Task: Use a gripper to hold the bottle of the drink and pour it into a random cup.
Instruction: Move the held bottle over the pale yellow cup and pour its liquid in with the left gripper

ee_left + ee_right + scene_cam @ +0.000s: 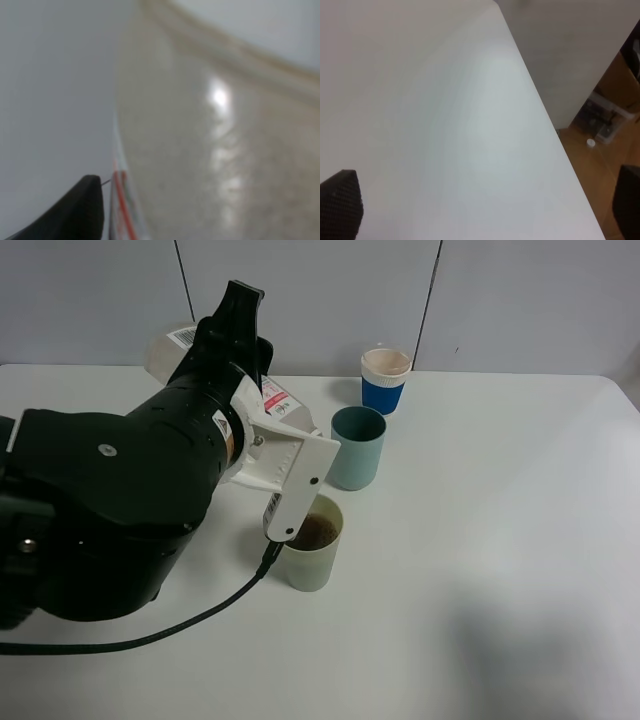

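My left gripper (287, 508) is shut on the bottle (276, 401). The bottle is tipped over, and its pink label shows just behind the white wrist bracket. Its mouth is hidden behind that bracket, right above the pale yellow-green cup (312, 562). The cup stands upright with the dark brown drink (319, 531) in it. In the left wrist view the clear bottle (200, 150) fills the picture, blurred, next to a black fingertip (80, 212). My right gripper (485, 200) is open and empty above bare table, and it does not show in the exterior high view.
A teal tumbler (357, 447) stands just behind the pale cup. A blue cup with a cream rim (385, 381) stands further back. A black cable (150, 635) trails over the table in front of the left arm. The right wrist view shows the table's edge (545, 120) and the floor beyond.
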`<state>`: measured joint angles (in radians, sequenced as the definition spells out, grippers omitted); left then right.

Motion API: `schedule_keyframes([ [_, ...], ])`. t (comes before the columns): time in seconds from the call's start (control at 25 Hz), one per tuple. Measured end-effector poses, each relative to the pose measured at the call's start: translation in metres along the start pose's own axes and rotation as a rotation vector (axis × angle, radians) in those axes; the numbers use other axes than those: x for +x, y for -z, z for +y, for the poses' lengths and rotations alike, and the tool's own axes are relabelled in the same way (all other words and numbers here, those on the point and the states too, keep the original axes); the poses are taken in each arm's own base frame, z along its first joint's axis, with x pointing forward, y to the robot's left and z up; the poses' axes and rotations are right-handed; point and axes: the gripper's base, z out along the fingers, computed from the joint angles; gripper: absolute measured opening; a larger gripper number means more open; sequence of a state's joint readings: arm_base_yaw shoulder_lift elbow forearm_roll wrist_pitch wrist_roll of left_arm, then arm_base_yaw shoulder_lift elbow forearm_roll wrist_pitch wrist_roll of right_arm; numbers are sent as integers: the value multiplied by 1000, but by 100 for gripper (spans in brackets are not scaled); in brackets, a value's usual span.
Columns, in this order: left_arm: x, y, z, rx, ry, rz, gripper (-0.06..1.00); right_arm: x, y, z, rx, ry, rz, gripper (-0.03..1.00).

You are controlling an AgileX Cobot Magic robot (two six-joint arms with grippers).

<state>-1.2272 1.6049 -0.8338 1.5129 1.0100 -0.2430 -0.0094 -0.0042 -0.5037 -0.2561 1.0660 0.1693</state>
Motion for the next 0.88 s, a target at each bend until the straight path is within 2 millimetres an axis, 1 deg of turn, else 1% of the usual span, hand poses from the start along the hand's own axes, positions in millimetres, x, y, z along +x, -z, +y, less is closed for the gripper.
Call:
schedule_keyframes([
  [0.48,0,0,-1,9,23,2,54,0,0,0,0,0,0,100],
  [0.6,1,0,-1,17,72,4,54,0,0,0,0,0,0,100],
  [0.88,1,3,-2,56,256,-20,54,0,0,0,0,0,0,100],
])
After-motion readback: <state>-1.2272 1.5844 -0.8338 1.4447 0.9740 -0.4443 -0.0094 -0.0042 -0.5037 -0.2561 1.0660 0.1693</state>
